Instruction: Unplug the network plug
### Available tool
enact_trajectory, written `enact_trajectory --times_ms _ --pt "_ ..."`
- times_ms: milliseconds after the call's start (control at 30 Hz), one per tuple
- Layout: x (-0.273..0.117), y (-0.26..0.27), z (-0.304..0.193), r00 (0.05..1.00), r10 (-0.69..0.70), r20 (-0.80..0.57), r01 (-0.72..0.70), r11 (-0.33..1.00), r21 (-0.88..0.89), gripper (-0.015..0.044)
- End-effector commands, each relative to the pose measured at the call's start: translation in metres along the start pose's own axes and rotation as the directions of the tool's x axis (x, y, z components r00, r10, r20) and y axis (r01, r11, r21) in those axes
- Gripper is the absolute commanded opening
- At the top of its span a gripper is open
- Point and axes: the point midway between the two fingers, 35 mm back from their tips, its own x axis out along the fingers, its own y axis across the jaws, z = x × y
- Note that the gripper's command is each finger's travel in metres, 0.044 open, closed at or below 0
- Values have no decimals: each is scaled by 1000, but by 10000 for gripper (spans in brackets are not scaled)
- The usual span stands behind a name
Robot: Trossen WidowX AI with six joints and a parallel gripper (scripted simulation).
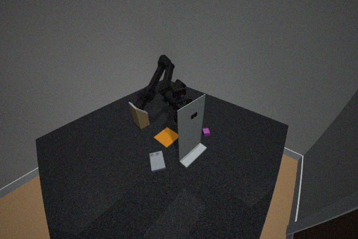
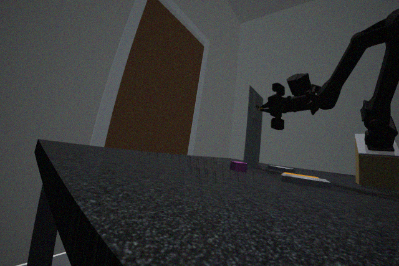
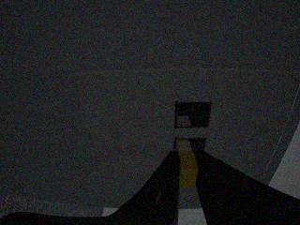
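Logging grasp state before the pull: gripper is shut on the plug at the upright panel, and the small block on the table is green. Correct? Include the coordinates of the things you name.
Not the color: the block (image 1: 206, 131) (image 2: 238, 166) is magenta, as the top view shows. The rest stands.

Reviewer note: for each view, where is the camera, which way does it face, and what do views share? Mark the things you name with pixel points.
Top: high on the panel's far side, looking down and back toward the arm (image 1: 157, 78) (image 2: 346, 63); panel (image 1: 189, 132) (image 2: 253, 128) partly hides the gripper (image 2: 260, 108) (image 3: 186, 157).
Exterior: low at the table's side, looking across it; arm and gripper show.
Wrist: on the arm, facing the panel's socket side; only fingers show.
Top and exterior share the purple block (image 1: 206, 131) (image 2: 238, 166).
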Motion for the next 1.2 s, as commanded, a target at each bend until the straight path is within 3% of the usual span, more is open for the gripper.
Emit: enact_trajectory --times_ms 0,1167 --pt "-3 0 -1 1000 -1 -1 1 1000 4 0" --pt "-20 0 -7 1000 0 -2 0 1000 4 0"
